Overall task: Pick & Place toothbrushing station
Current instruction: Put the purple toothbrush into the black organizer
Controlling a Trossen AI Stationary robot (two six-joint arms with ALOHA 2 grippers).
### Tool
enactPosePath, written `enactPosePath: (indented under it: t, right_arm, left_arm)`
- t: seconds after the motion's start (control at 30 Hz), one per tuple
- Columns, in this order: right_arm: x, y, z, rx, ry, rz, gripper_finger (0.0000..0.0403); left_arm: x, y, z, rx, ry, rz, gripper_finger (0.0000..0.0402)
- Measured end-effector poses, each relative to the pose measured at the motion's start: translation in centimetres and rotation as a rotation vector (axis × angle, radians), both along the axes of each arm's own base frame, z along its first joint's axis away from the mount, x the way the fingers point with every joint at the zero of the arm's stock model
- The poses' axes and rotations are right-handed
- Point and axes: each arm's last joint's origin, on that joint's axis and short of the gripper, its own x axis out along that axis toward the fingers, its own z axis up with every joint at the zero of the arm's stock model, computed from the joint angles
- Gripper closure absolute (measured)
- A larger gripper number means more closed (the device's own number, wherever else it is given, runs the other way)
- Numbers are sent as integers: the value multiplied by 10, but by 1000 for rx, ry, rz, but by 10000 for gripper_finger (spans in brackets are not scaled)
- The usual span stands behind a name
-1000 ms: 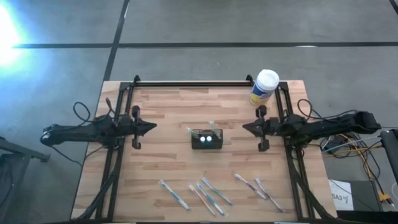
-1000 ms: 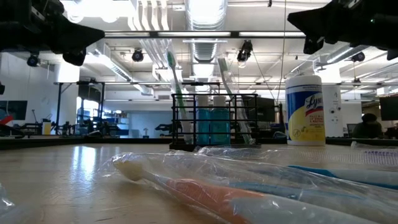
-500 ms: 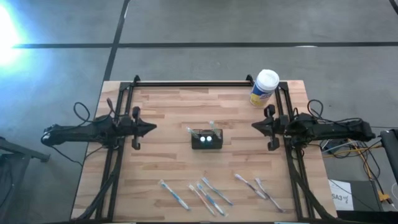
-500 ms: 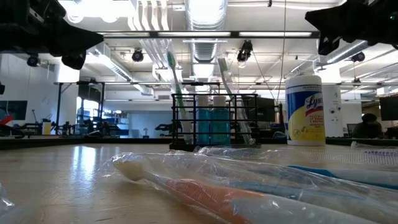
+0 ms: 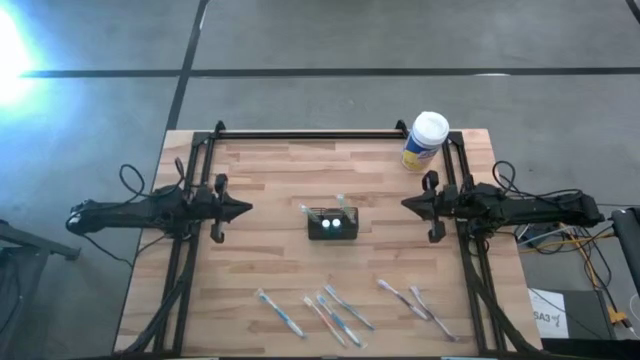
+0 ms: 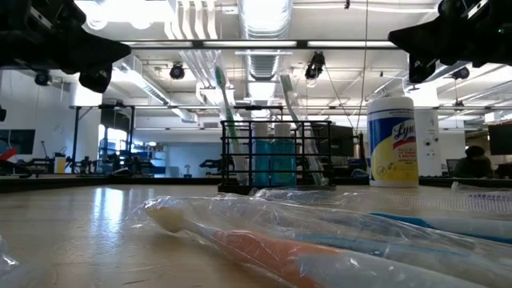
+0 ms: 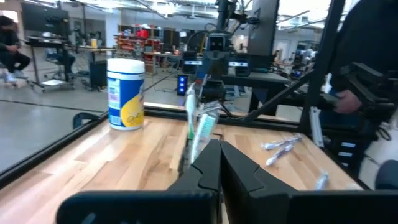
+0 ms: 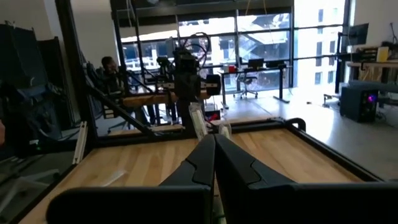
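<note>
Both claws closed, empty: left claw [image 5: 246, 208], right claw [image 5: 405, 205]. Caddy [image 5: 332, 222] between them, well apart from each (brushes upright inside). Risk: unopened approach tips it.

Overall light: bright and even, from overhead ceiling fixtures [image 6: 264, 16].
Glare: a white flare [image 5: 12, 45] burns out the floor at the high view's left edge; a pale sheen lies on the surface [image 6: 104, 204] in the low view.
Windows: daylight through the glass wall [image 8: 261, 43] washes out the right wrist view's background.
Focus: the wrapped toothbrushes [image 6: 264, 240] nearest the low camera are blurred.
Shadows: faint and soft.
</note>
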Motion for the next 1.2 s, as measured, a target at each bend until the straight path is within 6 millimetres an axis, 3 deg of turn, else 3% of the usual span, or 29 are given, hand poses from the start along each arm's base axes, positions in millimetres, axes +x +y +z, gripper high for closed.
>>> enactPosePath:
  t: [0.73, 0.97, 1.2]
  right_arm:
    - [3, 0, -3, 57, 29, 4, 394]
    - [5, -1, 2, 111, 27, -23, 394]
    - [16, -4, 8, 153, 209, -149, 394]
  left_arm:
    - [1, 0, -5, -54, 7, -7, 392]
    - [0, -2, 4, -65, -12, -61, 392]
    - [-2, -2, 15, -64, -43, -79, 392]
